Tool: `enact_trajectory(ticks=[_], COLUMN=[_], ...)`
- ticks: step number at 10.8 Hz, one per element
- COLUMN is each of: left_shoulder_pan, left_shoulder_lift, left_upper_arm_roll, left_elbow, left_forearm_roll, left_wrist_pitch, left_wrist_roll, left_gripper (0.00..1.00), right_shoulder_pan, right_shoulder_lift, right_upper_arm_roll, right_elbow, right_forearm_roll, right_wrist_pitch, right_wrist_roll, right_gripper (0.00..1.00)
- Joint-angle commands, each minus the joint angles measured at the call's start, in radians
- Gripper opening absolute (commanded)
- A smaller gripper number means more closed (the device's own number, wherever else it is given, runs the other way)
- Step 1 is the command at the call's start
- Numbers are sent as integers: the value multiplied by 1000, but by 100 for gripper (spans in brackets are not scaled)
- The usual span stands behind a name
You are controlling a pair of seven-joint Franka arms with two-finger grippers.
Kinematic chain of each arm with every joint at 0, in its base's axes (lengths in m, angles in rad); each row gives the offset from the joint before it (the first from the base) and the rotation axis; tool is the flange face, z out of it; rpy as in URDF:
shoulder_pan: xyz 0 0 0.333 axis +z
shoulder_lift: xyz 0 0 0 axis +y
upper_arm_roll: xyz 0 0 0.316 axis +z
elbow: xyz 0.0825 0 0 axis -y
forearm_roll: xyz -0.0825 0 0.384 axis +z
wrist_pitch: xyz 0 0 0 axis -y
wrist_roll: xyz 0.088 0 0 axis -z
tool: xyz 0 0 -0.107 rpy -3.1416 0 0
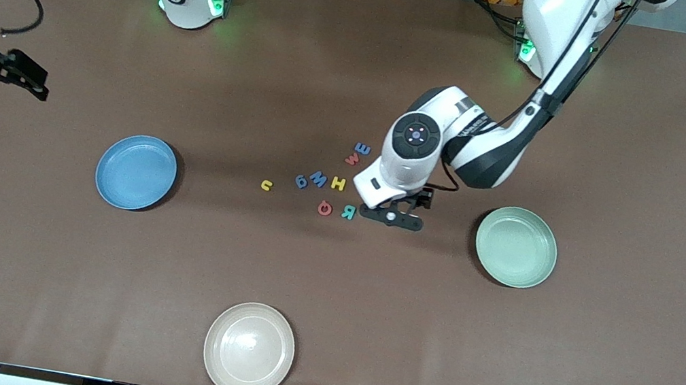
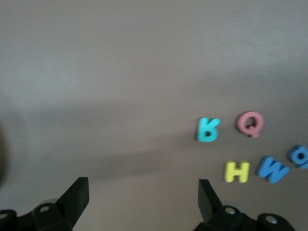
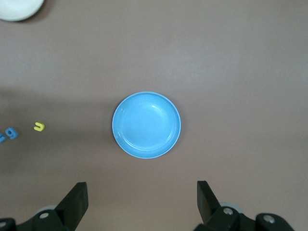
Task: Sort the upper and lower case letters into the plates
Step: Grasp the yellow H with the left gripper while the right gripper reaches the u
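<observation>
The letters lay in a loose cluster at the centre of the front view on the brown bench (image 1: 326, 300): a yellow u (image 1: 266, 185), a blue g (image 1: 301, 180), a blue W (image 1: 318, 178), a yellow H (image 1: 338, 183), a coral Q (image 1: 325, 207), a teal R (image 1: 348, 211), a coral w (image 1: 351, 159) and a blue E (image 1: 361, 149). The blue plate (image 1: 136, 172) sat at centre-left of the frame, the pale green plate (image 1: 516, 247) at centre-right, both bare. A cream-white plate (image 1: 249, 349) lay at the lower centre. The left tool (image 1: 391, 217) was moving well above the bench near the teal R, its fingers (image 2: 77, 197) spread apart and holding nothing. The right tool (image 1: 24, 77) was moving at the frame's left edge, fingers (image 3: 77, 202) apart, over the bench with the blue plate in its wrist view.
</observation>
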Motion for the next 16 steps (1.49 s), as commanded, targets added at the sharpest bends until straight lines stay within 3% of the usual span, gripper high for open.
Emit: enact_trajectory(ticks=[1, 3, 7, 9, 11, 14, 16], left_shoulder_pan=[-44, -76, -93, -103, -111, -142, -142], left_shoulder_lift=[123, 177, 206, 211, 235, 246, 249], left_upper_arm_roll=[-5, -16, -14, -14, -14, -14, -13], left_elbow=[146, 145, 139, 131, 133, 130, 124], left_forearm_roll=[-19, -18, -18, -22, -19, -19, -10], left_wrist_pitch=[49, 126, 136, 136, 136, 137, 137], left_wrist_roll=[-6, -6, -38, -63, -144, -184, -192], left_gripper=[100, 100, 100, 100, 100, 100, 100], right_shoulder_pan=[15, 23, 35, 41, 86, 146, 178], right_shoulder_lift=[40, 76, 169, 217, 266, 382, 456], right_upper_arm_roll=[4, 12, 12, 12, 21, 93, 114], right_elbow=[11, 11, 13, 6, 0, -1, -1], right_forearm_roll=[13, 13, 14, 92, 123, 123, 123], right_wrist_pitch=[-23, -20, -3, 12, 50, 187, 267], right_wrist_roll=[-4, -5, -2, 24, 172, 473, 561], right_gripper=[100, 100, 100, 100, 100, 100, 98])
